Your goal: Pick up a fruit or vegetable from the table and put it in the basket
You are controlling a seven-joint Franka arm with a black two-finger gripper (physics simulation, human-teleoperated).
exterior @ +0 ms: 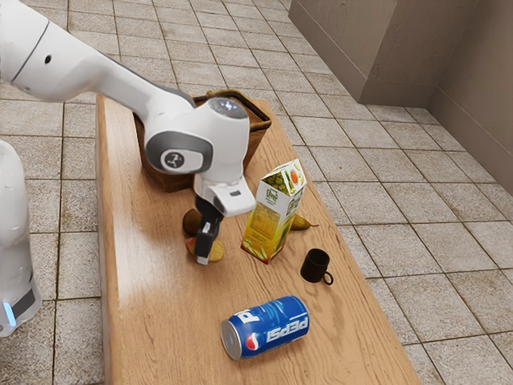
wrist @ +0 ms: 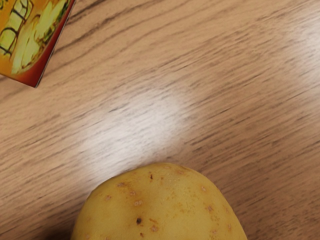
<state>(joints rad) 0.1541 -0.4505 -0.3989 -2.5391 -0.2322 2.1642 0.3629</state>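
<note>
Potato (wrist: 160,207) located right at my claw (exterior: 204,257), apparently at table (exterior: 152,321) level, with the juice carton (exterior: 275,212) standing near. Reach: complete, in my judgement. Grip: unconfirmed; my own wrist partly blocks the exterior view, and I cannot tell whether my claw stands wide, narrow or closed on the potato. Outstanding: a secure hold, a lift, the carry to the basket (exterior: 255,144) and the release. Delivery: not achieved. Overall, I rate the task at its picking stage.

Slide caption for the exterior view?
Gripper low at a potato, with basket, carton, mug and Pepsi can nearby.
</note>
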